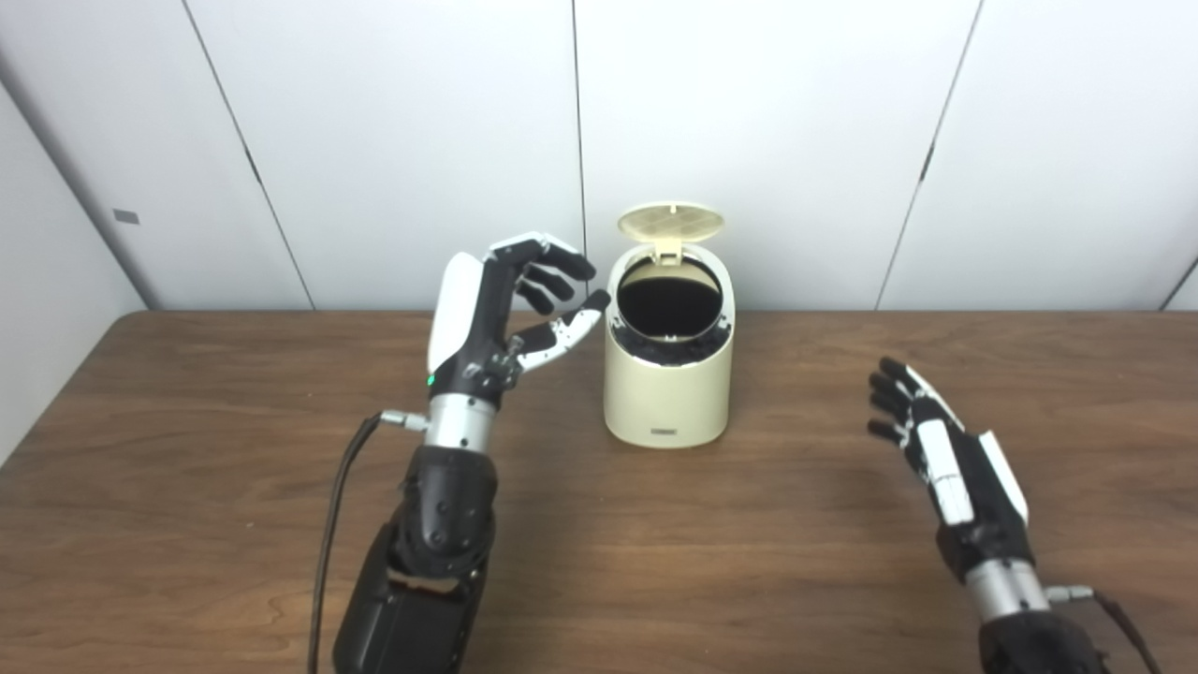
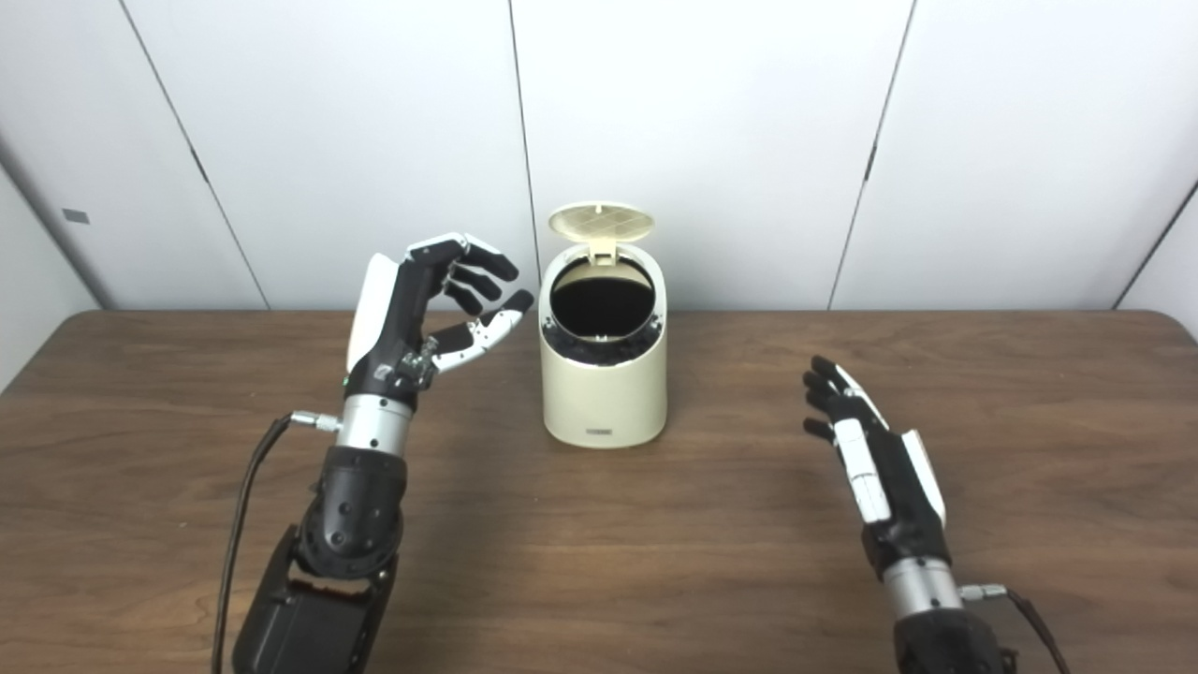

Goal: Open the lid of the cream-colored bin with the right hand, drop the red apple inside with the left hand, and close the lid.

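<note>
The cream-colored bin [image 1: 666,393] stands at the back middle of the wooden table. Its round lid [image 1: 670,222] is flipped up on its rear hinge, and the dark inside [image 1: 668,305] shows. No red apple is visible anywhere. My left hand [image 1: 505,309] is raised just left of the bin's rim, fingers curled but apart, holding nothing; its thumb reaches toward the opening. My right hand [image 1: 936,449] hovers low over the table to the right of the bin, fingers spread, empty.
The brown wooden table [image 1: 599,543] runs across the whole view. White wall panels [image 1: 749,112] stand right behind the bin. A black cable [image 1: 332,534] hangs along my left forearm.
</note>
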